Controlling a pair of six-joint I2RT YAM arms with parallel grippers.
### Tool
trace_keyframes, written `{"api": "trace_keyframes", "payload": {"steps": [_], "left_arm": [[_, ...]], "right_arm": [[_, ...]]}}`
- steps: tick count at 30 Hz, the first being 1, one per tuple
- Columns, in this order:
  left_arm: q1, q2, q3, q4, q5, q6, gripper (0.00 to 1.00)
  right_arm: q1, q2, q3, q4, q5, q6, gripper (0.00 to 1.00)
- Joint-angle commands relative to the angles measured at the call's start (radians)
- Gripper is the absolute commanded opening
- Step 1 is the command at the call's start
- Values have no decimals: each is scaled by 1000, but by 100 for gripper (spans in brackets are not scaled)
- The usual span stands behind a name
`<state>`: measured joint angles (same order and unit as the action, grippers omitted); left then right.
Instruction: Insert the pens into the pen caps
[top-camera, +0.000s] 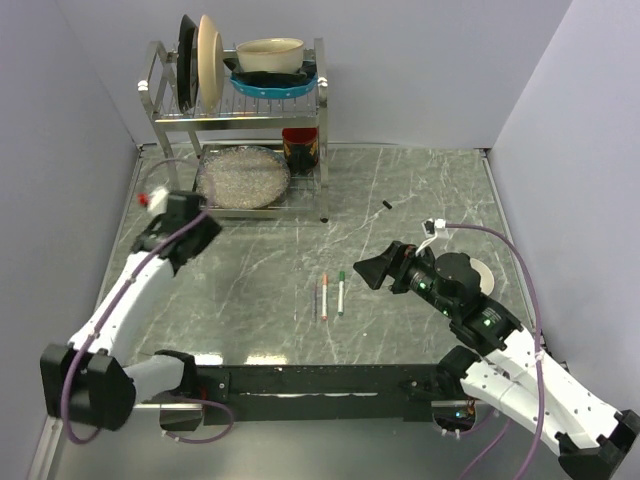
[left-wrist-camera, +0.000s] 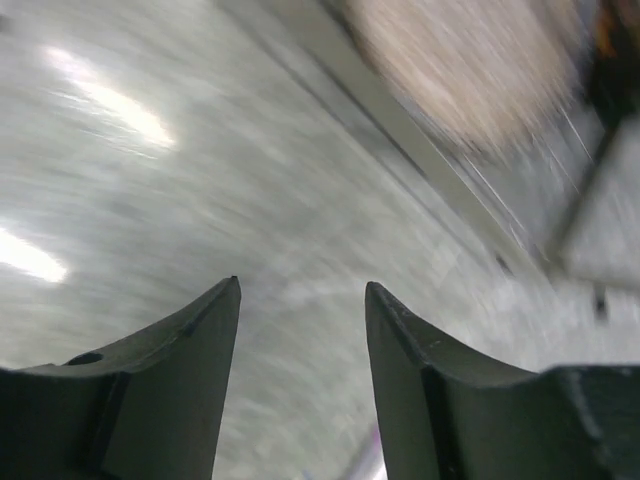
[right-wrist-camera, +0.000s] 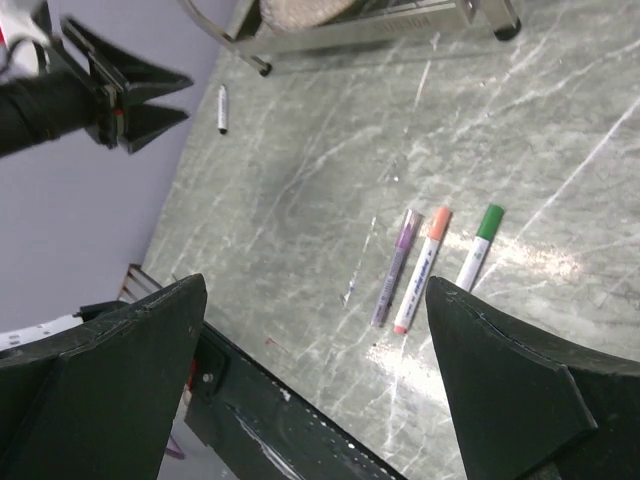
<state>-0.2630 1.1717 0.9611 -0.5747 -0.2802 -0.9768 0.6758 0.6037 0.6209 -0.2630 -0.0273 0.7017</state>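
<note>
At ctr: 3 pens adjacent; 4th pen nr rack; 1 cap.

Three pens lie side by side and parallel at the centre of the worktop, in front of the arm bases. A dish rack stands at the far left of the worktop. On its upper tier, upright plates stand to the left of a bowl. On its lower shelf, a round dish lies to the left of a cup. A separate pen lies well apart from the three, near the rack's front left leg.
</note>
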Motion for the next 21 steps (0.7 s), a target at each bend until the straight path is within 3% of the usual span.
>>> {"api": "trace_keyframes", "payload": {"steps": [1, 2, 8, 14, 21], "left_arm": [[236, -46, -70, -47, -45, 78, 57], [320, -38, -82, -37, -18, 90, 57], [514, 144, -30, 81, 75, 222, 57], [545, 437, 137, 75, 10, 294, 56], [570, 565, 217, 115, 29, 354, 56]], "right_arm": [[-2, -35, -1, 42, 20, -7, 99], [-4, -35, -3, 45, 21, -10, 98], [-4, -42, -13, 57, 17, -22, 99], [-4, -59, -27, 70, 23, -36, 99], [-4, -55, -27, 74, 20, -42, 99]]}}
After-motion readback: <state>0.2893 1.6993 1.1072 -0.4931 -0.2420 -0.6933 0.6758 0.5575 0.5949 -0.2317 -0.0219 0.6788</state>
